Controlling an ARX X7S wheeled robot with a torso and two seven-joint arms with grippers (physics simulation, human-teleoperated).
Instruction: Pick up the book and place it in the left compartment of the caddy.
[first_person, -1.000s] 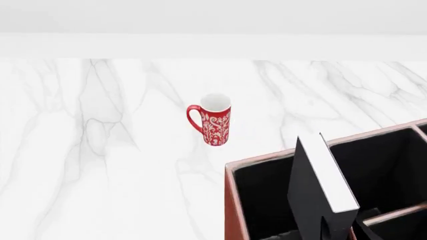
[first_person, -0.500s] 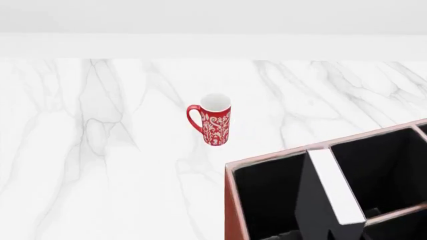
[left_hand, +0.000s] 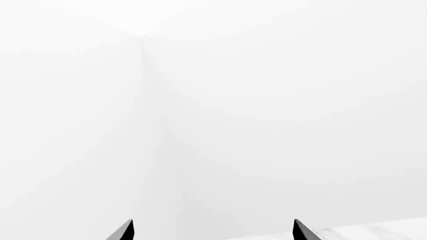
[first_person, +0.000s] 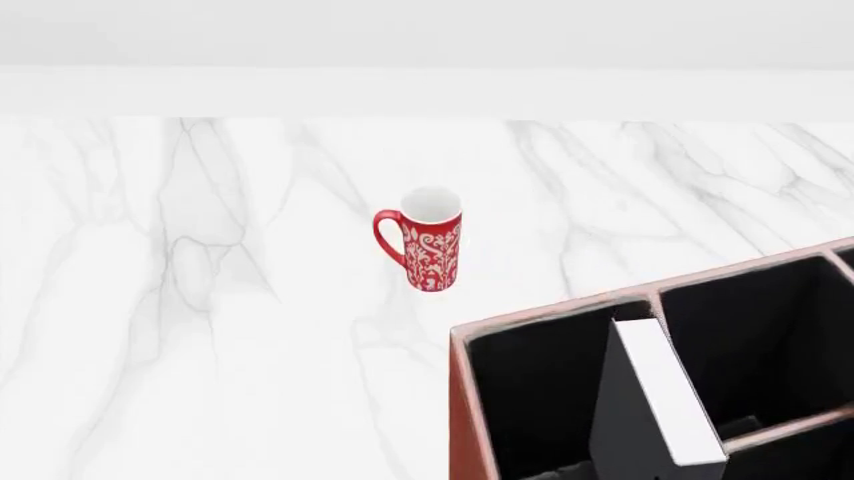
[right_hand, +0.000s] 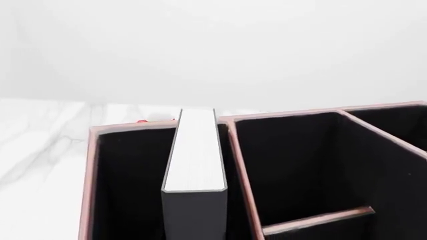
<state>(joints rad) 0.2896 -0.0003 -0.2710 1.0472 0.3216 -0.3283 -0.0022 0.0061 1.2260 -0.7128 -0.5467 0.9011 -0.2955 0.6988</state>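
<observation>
The black book (first_person: 663, 395) with white page edges stands tilted inside the left compartment (first_person: 534, 400) of the reddish-brown caddy (first_person: 461, 400), against the divider, its top just above the rim. In the right wrist view the book (right_hand: 195, 155) fills the centre, upright in the left compartment (right_hand: 127, 190) of the caddy (right_hand: 241, 165). My right gripper's fingers show in no view. My left gripper (left_hand: 212, 232) is open and empty, facing a blank white wall.
A red patterned mug (first_person: 430, 245) stands on the white marble table (first_person: 200, 300), behind and left of the caddy. The two smaller compartments (first_person: 761, 340), split by a crossbar (right_hand: 317, 220), lie right of the book.
The book has sunk lower into the left compartment; its top stood well above the rim a second ago. The dark gripper shapes at its base have dropped out of the head view.
</observation>
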